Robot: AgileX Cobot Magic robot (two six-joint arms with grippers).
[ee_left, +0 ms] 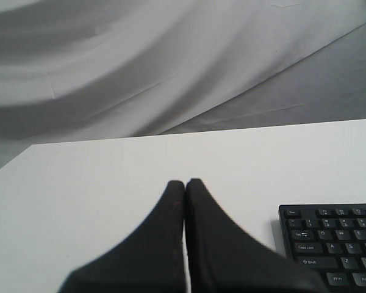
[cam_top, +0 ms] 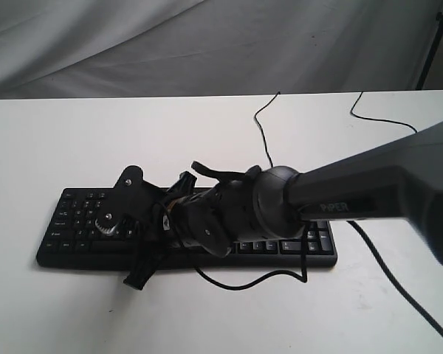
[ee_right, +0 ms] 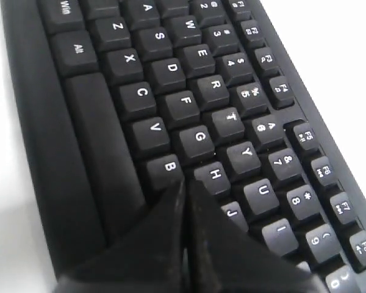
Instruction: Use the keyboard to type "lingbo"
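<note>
Two claws, both pinched closed. Exterior: wide flat black wired keyboard (cam_top: 74,221) is laid on the white bench (cam_top: 52,140), toward its near edge, mid-width. Left wrist: left claw (ee_left: 184,182) is held over bare bench, off the keyboard's end. Right wrist: right claw (ee_right: 184,183) is set at the B/H seam; tip should be centred on one cap, pressed straight down.

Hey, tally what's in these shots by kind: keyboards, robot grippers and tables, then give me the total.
keyboard: 1
grippers: 2 (left gripper, right gripper, both shut)
table: 1
Total: 4
</note>
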